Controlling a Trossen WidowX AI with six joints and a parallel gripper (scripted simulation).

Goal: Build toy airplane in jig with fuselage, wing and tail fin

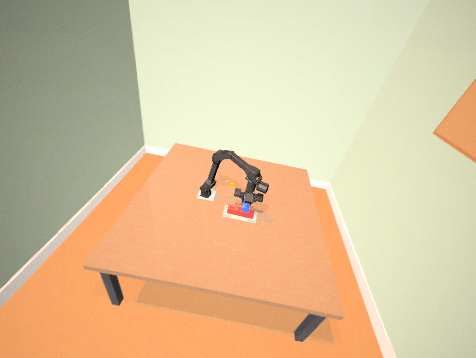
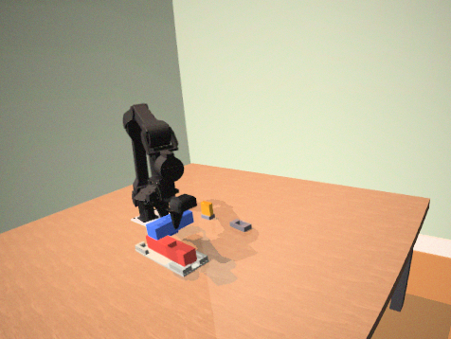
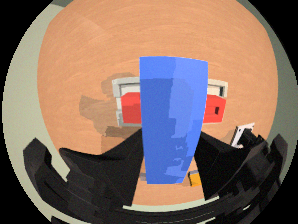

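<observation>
The red fuselage (image 1: 233,210) (image 2: 182,253) (image 3: 131,106) lies lengthwise in the pale cradle jig (image 1: 242,218) (image 2: 189,271) (image 3: 116,86) and looks flat. My gripper (image 1: 245,202) (image 2: 170,223) (image 3: 172,132) is shut on the blue wing (image 1: 245,207) (image 2: 157,230) (image 3: 172,90). It holds the wing level above the fuselage and across it. The wing's underside and tab are hidden. A socket shows on top of the fuselage in the exterior view. The yellow tail fin (image 1: 232,185) (image 2: 207,208) (image 3: 194,178) stands upright away from the jig, toward the back.
The tail fin stands in a small grey holder (image 2: 207,217). Another grey holder (image 2: 241,226), with nothing in it, lies to its right in the exterior view. The arm's white base plate (image 1: 212,197) (image 2: 135,220) is on the table behind the jig.
</observation>
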